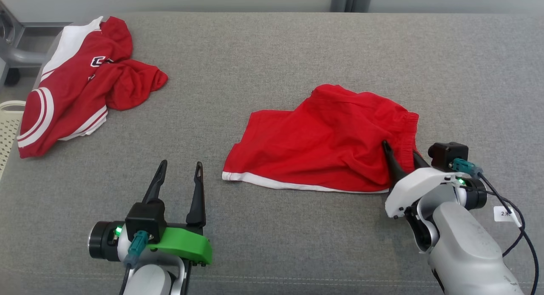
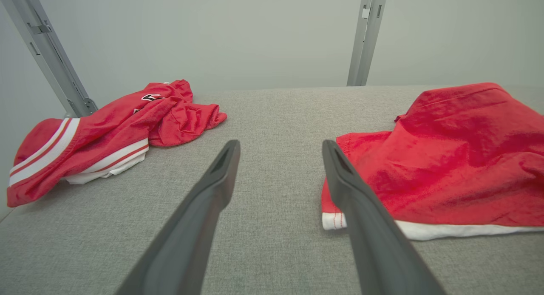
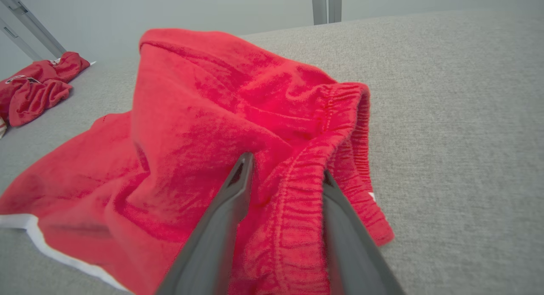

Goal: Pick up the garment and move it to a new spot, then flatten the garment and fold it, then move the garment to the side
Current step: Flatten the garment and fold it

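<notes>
The garment [image 1: 327, 137] is a pair of red shorts with a white hem, lying crumpled right of centre on the grey cloth surface [image 1: 272, 52]. My right gripper [image 1: 400, 148] reaches into its right end. In the right wrist view the gripper [image 3: 284, 167] has its two fingers either side of the elastic waistband of the garment [image 3: 212, 116], still apart, with red fabric bunched between them. My left gripper [image 1: 181, 163] stands open above bare surface at the lower left, nothing between its fingers. In the left wrist view the gripper [image 2: 280, 144] has the garment's [image 2: 446, 159] hem corner just to its right.
A red and white jersey [image 1: 80, 82] lies heaped at the far left of the surface, also seen as the jersey [image 2: 106, 129] and the jersey [image 3: 34, 82] in both wrist views. A pale perforated basket [image 1: 8, 125] sits past the left edge. Grey metal posts [image 2: 365, 35] stand behind.
</notes>
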Controlling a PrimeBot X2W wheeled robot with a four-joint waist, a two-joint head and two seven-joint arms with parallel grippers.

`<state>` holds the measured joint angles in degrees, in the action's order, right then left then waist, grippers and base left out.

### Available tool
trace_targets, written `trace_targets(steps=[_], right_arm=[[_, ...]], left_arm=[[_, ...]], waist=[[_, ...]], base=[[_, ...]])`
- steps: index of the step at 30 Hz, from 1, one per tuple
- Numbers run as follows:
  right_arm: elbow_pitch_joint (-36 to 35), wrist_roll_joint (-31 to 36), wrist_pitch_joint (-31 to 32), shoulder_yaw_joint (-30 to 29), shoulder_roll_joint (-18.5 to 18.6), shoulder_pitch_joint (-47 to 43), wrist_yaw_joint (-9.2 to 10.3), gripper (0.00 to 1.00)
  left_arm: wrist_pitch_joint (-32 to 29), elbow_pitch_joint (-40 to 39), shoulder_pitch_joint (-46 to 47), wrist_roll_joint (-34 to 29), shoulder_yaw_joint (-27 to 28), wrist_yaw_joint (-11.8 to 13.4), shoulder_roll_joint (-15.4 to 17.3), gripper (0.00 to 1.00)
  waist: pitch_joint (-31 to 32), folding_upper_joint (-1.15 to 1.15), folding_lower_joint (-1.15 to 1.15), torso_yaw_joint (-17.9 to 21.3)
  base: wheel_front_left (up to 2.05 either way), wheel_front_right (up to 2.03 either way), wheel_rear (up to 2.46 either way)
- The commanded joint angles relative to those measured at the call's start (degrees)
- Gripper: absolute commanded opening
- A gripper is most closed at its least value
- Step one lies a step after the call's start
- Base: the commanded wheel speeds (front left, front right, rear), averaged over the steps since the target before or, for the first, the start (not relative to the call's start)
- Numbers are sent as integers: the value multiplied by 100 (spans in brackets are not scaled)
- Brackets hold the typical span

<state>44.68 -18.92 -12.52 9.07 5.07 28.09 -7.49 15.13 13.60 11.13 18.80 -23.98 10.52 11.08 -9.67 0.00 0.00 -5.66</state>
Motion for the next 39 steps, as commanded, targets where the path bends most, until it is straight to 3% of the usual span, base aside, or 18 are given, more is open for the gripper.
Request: trace_targets(steps=[1,2,14,27,37,38,39], right_arm=[[-25,-57,36,32,45,121,0,12],[-42,-91,53,35,38,159,0,0],[-66,-484,236,-385,26,844,0,0],[1309,-136,212,-1384,681,1693,1,0],[2127,106,165,-1628,887,2063,1,0],[2156,117,134,-1604,890,2088,1,13],[2184,140,119,-1563,878,2105,1,45]], left_arm=[[-2,-20,-53,-38,50,-38,-38,100],[-2,-25,-61,-46,65,-39,-42,100],[-2,-93,-77,-178,180,-136,-206,100],[-2,-31,12,-367,319,-290,-400,100],[-2,24,14,-502,424,-401,-447,100],[-2,27,4,-519,420,-412,-449,100],[-2,29,-11,-532,418,-428,-457,100]], waist=[[-7,0,0,-13],[-8,0,0,-18],[-86,0,0,-138],[-287,0,0,-505],[-327,0,0,-515],[-314,0,0,-494],[-297,0,0,-470]], base=[[0,0,0],[0,0,0],[0,0,0],[0,0,0],[0,0,0],[0,0,0],[0,0,0]])
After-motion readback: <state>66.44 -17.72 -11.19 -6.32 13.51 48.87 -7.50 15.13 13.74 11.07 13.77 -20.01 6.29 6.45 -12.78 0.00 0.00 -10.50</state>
